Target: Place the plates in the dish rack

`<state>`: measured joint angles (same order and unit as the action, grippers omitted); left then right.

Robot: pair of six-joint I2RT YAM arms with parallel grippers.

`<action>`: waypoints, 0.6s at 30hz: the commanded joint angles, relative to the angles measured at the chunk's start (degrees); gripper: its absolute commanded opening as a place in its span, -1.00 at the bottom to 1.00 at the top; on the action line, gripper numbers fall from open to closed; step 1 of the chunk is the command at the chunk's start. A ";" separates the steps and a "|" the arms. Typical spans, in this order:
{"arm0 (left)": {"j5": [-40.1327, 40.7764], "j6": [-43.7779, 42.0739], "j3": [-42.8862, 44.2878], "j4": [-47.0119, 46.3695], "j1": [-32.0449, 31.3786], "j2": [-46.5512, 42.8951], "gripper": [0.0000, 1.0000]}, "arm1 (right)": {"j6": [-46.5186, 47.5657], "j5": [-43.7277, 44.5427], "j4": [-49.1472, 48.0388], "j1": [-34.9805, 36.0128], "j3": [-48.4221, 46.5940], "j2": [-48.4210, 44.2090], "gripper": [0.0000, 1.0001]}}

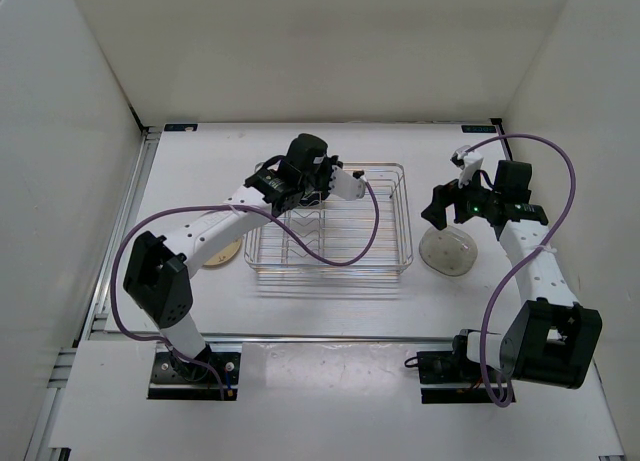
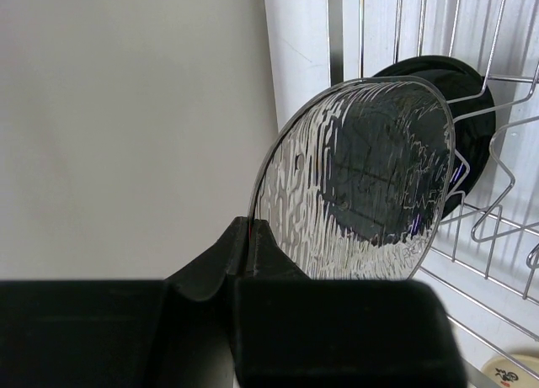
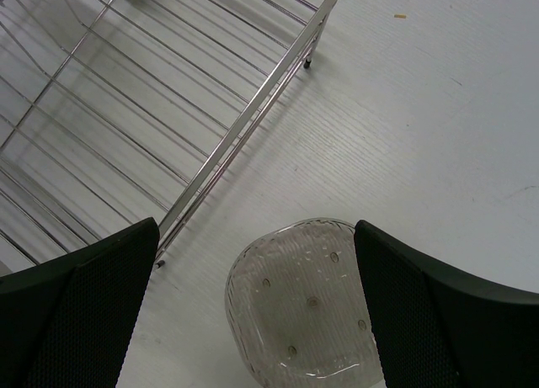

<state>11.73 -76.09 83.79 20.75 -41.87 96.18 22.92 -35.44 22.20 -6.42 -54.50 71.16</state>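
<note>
The translucent ribbed plate stands on edge over the dish rack, just in front of the black plate standing in the rack, its rim pinched in the left gripper. The right gripper hangs with fingers spread wide, touching nothing, above a second clear plate lying on the table beside the rack

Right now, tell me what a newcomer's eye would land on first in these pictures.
The left gripper is shut on the rim of a clear ribbed plate, held on edge over the dish rack, with a black plate already standing among the wires behind it. Right of the rack, the right gripper hangs open over a second clear plate lying flat on the table.
</note>
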 commanded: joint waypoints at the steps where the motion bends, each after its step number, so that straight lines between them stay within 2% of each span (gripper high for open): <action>1: -1.00 -0.63 -0.91 -2.12 -0.32 -0.47 -0.80 | 0.37 -1.82 -0.75 -0.26 0.10 -1.37 1.00; 18: -1.00 -1.25 1.29 -3.18 1.26 0.59 -0.80 | 0.37 -2.35 -0.75 -0.79 0.10 -1.37 1.00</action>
<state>11.44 -77.06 83.09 18.94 -40.86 97.41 22.94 -36.21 22.20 -6.85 -54.50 71.16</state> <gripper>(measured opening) 0.122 0.997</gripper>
